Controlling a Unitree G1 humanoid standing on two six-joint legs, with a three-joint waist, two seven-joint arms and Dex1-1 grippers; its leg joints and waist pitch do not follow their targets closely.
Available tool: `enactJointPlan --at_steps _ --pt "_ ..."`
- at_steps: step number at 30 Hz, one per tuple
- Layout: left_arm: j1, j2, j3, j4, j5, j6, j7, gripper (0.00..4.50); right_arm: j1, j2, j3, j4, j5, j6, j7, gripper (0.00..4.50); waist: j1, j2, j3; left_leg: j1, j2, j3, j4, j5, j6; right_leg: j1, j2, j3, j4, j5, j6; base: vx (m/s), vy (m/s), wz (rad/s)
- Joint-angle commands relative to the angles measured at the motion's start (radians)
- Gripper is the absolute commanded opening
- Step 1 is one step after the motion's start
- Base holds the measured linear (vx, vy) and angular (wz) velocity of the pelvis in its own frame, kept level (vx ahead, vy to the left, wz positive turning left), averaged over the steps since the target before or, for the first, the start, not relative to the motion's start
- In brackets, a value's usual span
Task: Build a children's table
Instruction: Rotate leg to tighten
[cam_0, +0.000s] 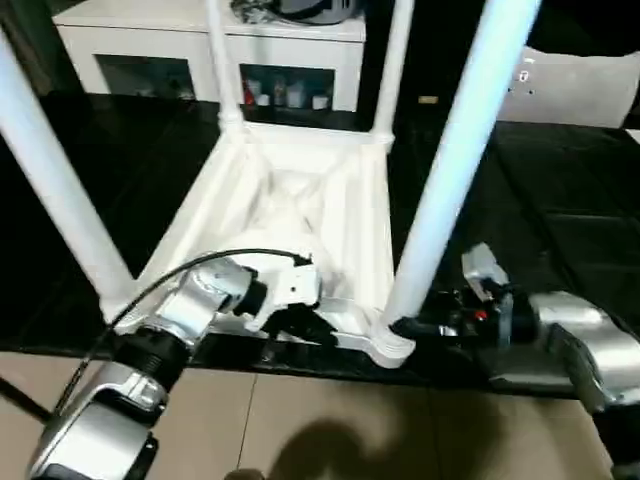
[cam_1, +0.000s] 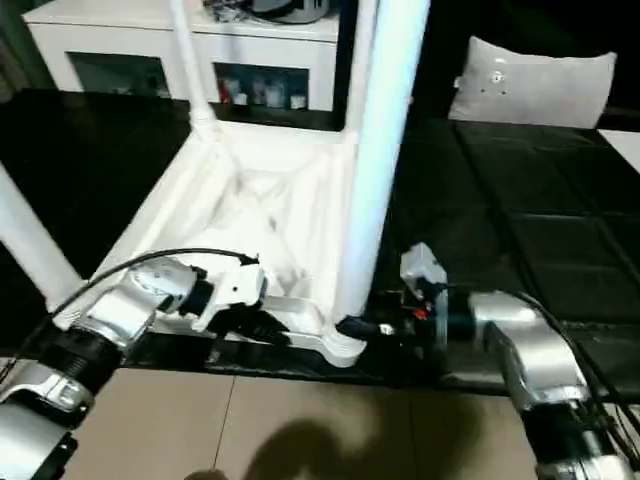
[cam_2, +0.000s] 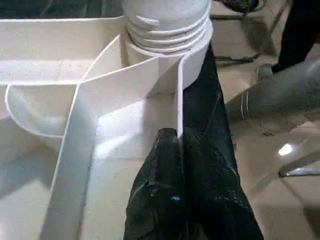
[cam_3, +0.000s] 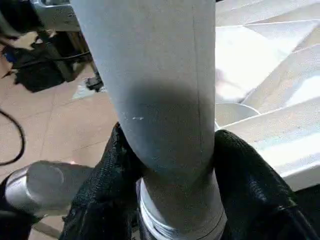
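With the tabletop (cam_0: 300, 215) lying underside-up on the black surface (cam_0: 560, 210), four legs stand in its corner sockets. Right gripper (cam_3: 170, 175) clamps the near-right leg (cam_0: 455, 170) low down, probably seating it; left gripper (cam_2: 180, 145) pinches the near rim, bracing.

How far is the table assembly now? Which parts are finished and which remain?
All four legs stand upright in the corner sockets of the upside-down tabletop. In hand: the right gripper is shut around the near right leg just above its threads, some of which still show, so it seems not fully screwed in. The left gripper pinches the tabletop's near rim. Left: tightening that leg and turning the table upright.
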Motion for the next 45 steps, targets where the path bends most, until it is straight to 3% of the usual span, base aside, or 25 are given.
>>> enactJointPlan --at_steps 1,4,5,6,9,10,12,14,16,18,19,21,22,23,24,27,30,33,35,38,44,45 --pt "-0.011 -0.061 0.014 -0.022 0.002 0.068 0.110 0.00 -0.019 0.070 -0.009 -0.020 0.011 0.057 -0.145 1.90 -0.012 -0.012 -0.062 0.001 0.028 -0.001 -0.073 -0.160 0.042 0.054 -0.066 0.052 -0.076 -0.435 -0.107 0.000 0.000 0.00" --pt "-0.026 -0.128 0.034 -0.030 0.006 0.161 0.222 0.00 -0.056 0.170 -0.059 -0.005 -0.048 0.136 -0.420 1.90 -0.035 -0.016 -0.057 0.003 0.014 -0.005 -0.073 -0.209 0.011 0.055 -0.066 0.037 -0.099 -0.573 -0.045 0.000 0.000 0.00" --pt "-0.026 -0.128 0.034 -0.030 0.006 0.161 0.222 0.00 -0.056 0.170 -0.059 -0.005 -0.048 0.136 -0.420 1.90 -0.041 -0.016 -0.057 -0.001 0.013 -0.008 -0.075 -0.208 0.006 0.060 -0.064 0.034 -0.098 -0.583 -0.034 0.000 0.000 0.00" --pt "-0.030 -0.143 0.036 -0.031 0.010 0.180 0.247 0.00 -0.063 0.193 -0.072 -0.003 -0.062 0.158 -0.482 1.90 -0.059 -0.015 -0.059 0.001 0.011 -0.010 -0.073 -0.220 0.004 0.057 -0.063 0.029 -0.110 -0.599 -0.013 0.000 0.000 0.00" --pt "-0.049 -0.196 0.055 -0.013 0.018 0.229 0.341 0.00 -0.088 0.251 -0.096 0.015 -0.123 0.209 -0.647 1.90 -0.080 -0.018 -0.059 -0.006 0.004 -0.009 -0.070 -0.216 0.015 0.058 -0.059 0.025 -0.112 -0.596 -0.006 0.000 0.000 0.00" --pt "-0.067 -0.242 0.078 0.015 0.022 0.257 0.435 0.00 -0.105 0.285 -0.096 0.030 -0.175 0.205 -0.746 1.90 -0.084 -0.002 -0.059 -0.004 0.001 -0.009 -0.067 -0.212 0.016 0.056 -0.059 0.024 -0.114 -0.592 -0.008 0.000 0.000 0.00" --pt "-0.081 -0.282 0.101 0.039 0.029 0.278 0.524 0.00 -0.114 0.319 -0.098 0.040 -0.195 0.164 -0.810 1.90 -0.093 -0.014 -0.062 -0.001 -0.002 -0.007 -0.062 -0.208 0.018 0.052 -0.054 0.022 -0.115 -0.577 -0.011 0.000 0.000 0.00" --pt "-0.091 -0.321 0.115 0.051 0.031 0.285 0.575 0.00 -0.125 0.367 -0.114 0.046 -0.181 0.120 -0.857 2.44 -0.093 -0.014 -0.065 -0.003 0.002 -0.007 -0.065 -0.187 0.040 0.052 -0.056 0.028 -0.112 -0.541 -0.020 0.000 0.000 0.00" --pt "-0.090 -0.329 0.110 0.042 0.034 0.288 0.573 0.00 -0.128 0.388 -0.122 0.033 -0.167 0.128 -0.873 2.58 -0.092 -0.012 -0.068 -0.010 0.007 -0.009 -0.070 -0.159 0.053 0.060 -0.056 0.034 -0.099 -0.473 -0.046 0.000 0.000 0.00" --pt "-0.090 -0.329 0.108 0.040 0.035 0.287 0.574 0.00 -0.128 0.396 -0.127 0.022 -0.159 0.135 -0.873 2.75 -0.090 -0.012 -0.071 -0.007 0.012 -0.008 -0.071 -0.132 0.064 0.059 -0.055 0.041 -0.086 -0.388 -0.084 0.000 0.000 0.00" --pt "-0.088 -0.321 0.106 0.036 0.039 0.281 0.570 0.00 -0.121 0.392 -0.117 0.000 -0.161 0.145 -0.856 2.87 -0.088 -0.012 -0.072 -0.011 0.014 -0.007 -0.070 -0.104 0.075 0.065 -0.056 0.045 -0.074 -0.321 -0.113 0.000 0.000 0.00" --pt "-0.086 -0.309 0.101 0.038 0.045 0.271 0.562 0.00 -0.116 0.384 -0.120 -0.006 -0.164 0.147 -0.850 2.95 -0.085 -0.011 -0.073 -0.012 0.014 -0.006 -0.069 -0.088 0.081 0.067 -0.056 0.047 -0.070 -0.287 -0.127 0.000 0.000 0.00" --pt "-0.085 -0.302 0.097 0.039 0.047 0.263 0.555 0.00 -0.115 0.378 -0.126 -0.004 -0.162 0.144 -0.847 3.16 -0.084 -0.009 -0.071 -0.011 0.015 -0.006 -0.070 -0.086 0.084 0.067 -0.057 0.048 -0.070 -0.279 -0.136 0.000 0.000 0.00" --pt "-0.081 -0.290 0.091 0.038 0.050 0.254 0.540 0.00 -0.115 0.366 -0.130 -0.002 -0.157 0.138 -0.834 3.16 -0.083 -0.002 -0.071 -0.010 0.015 -0.006 -0.070 -0.090 0.082 0.066 -0.058 0.048 -0.070 -0.280 -0.139 0.000 0.000 0.00" --pt "-0.078 -0.281 0.086 0.039 0.054 0.244 0.527 0.00 -0.114 0.352 -0.131 0.000 -0.154 0.133 -0.818 3.30 -0.084 -0.006 -0.070 -0.009 0.015 -0.004 -0.071 -0.101 0.081 0.068 -0.057 0.048 -0.072 -0.288 -0.140 0.000 0.000 0.00" --pt "-0.072 -0.238 0.071 0.053 0.065 0.201 0.474 0.00 -0.103 0.275 -0.116 -0.004 -0.151 0.119 -0.727 3.54 -0.080 -0.005 -0.070 -0.008 0.015 -0.005 -0.071 -0.115 0.079 0.069 -0.058 0.049 -0.074 -0.310 -0.132 0.000 0.000 0.00" --pt "-0.067 -0.208 0.064 0.055 0.066 0.172 0.432 0.00 -0.099 0.233 -0.118 -0.006 -0.140 0.116 -0.666 3.73 -0.069 -0.004 -0.071 -0.008 0.018 -0.003 -0.068 -0.097 0.085 0.066 -0.058 0.052 -0.067 -0.269 -0.145 0.000 0.000 0.00" --pt "-0.051 -0.136 0.032 0.047 0.073 0.116 0.315 0.00 -0.088 0.115 -0.097 -0.007 -0.107 0.093 -0.460 4.01 -0.060 -0.006 -0.072 -0.006 0.022 -0.003 -0.068 -0.101 0.090 0.068 -0.061 0.053 -0.062 -0.249 -0.160 0.000 0.000 0.00" --pt "-0.050 -0.129 0.027 0.047 0.075 0.113 0.304 0.00 -0.087 0.102 -0.091 -0.009 -0.101 0.091 -0.434 4.19 -0.056 -0.008 -0.070 -0.007 0.023 -0.001 -0.068 -0.103 0.091 0.065 -0.061 0.055 -0.061 -0.250 -0.164 0.000 0.000 0.00" --pt "-0.045 -0.077 -0.012 0.054 0.077 0.012 0.188 0.00 -0.071 0.004 -0.032 -0.028 -0.076 0.067 -0.251 4.27 -0.045 -0.011 -0.071 -0.006 0.023 -0.002 -0.067 -0.111 0.095 0.069 -0.063 0.054 -0.063 -0.269 -0.157 0.000 0.000 0.00" --pt "-0.032 -0.029 -0.038 0.024 0.050 -0.056 0.034 0.00 -0.057 -0.059 0.009 -0.031 -0.047 0.012 -0.051 4.27 -0.032 -0.008 -0.071 -0.005 0.029 0.000 -0.066 -0.116 0.092 0.063 -0.065 0.053 -0.059 -0.281 -0.167 0.000 0.000 0.00" --pt "-0.032 -0.029 -0.038 0.024 0.050 -0.056 0.034 0.00 -0.057 -0.059 0.009 -0.031 -0.047 0.012 -0.051 4.11 -0.031 -0.008 -0.071 -0.004 0.031 0.000 -0.066 -0.115 0.093 0.062 -0.064 0.054 -0.058 -0.278 -0.169 0.000 0.000 0.00"
